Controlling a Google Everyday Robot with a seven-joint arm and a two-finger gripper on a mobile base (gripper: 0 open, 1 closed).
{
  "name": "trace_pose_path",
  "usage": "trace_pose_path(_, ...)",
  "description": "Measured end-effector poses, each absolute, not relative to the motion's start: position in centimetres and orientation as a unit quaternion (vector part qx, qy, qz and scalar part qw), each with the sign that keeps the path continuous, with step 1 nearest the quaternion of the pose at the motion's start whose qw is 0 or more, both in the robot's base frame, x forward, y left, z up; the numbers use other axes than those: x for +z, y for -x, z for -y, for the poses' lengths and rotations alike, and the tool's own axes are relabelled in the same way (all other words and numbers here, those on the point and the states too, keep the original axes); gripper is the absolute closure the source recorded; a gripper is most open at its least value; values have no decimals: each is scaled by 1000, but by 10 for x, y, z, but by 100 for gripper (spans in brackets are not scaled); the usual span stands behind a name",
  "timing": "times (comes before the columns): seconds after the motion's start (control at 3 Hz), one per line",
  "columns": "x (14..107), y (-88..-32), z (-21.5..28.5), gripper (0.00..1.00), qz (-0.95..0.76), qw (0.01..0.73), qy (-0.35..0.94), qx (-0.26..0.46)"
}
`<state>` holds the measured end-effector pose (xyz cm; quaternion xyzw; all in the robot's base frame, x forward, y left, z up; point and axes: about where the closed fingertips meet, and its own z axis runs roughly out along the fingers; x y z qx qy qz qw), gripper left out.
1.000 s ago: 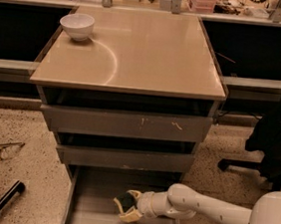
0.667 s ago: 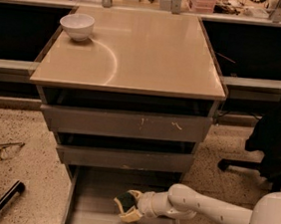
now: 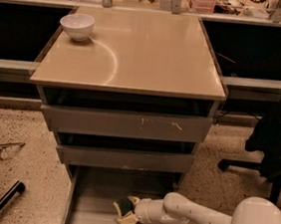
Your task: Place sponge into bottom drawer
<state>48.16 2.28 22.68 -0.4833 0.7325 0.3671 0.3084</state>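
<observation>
In the camera view, the white arm (image 3: 194, 217) is reaching in from the lower right, over the near right part of the bottom drawer (image 3: 91, 199), which is standing pulled out below the cabinet. The gripper (image 3: 126, 211) is hanging at the arm's left end, above the drawer's grey floor and close to its front edge. Its two fingers are clamping the sponge (image 3: 130, 203) between them.

The sponge is sitting inside the drawer's outline, held up in the claw. Its dark green scouring face is turning upward and toward the back of the cabinet, while the pale yellow foam is showing along the lower, nearer edge. Its long axis seems to be running on a slant from the upper left to the lower right, though the fingers are covering part of its outline, so the tilt is hard to fix.

Above the open drawer, the middle drawer (image 3: 123, 158) and the top drawer (image 3: 126, 124) are sitting slightly ajar. The top drawer's front is carrying a few pale marks that look like scuffs, not lettering. The tan cabinet top (image 3: 136, 53) is bearing a white bowl (image 3: 77, 25) at its far left corner, well apart from the sponge. A dark office chair (image 3: 273, 138) is standing to the right on the speckled floor (image 3: 19, 171).
</observation>
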Motion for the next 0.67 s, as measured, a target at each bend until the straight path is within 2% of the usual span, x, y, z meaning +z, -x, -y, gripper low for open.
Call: trace_pose_path(0.67, 163, -499, -29, 100, -786, 314, 436, 306)
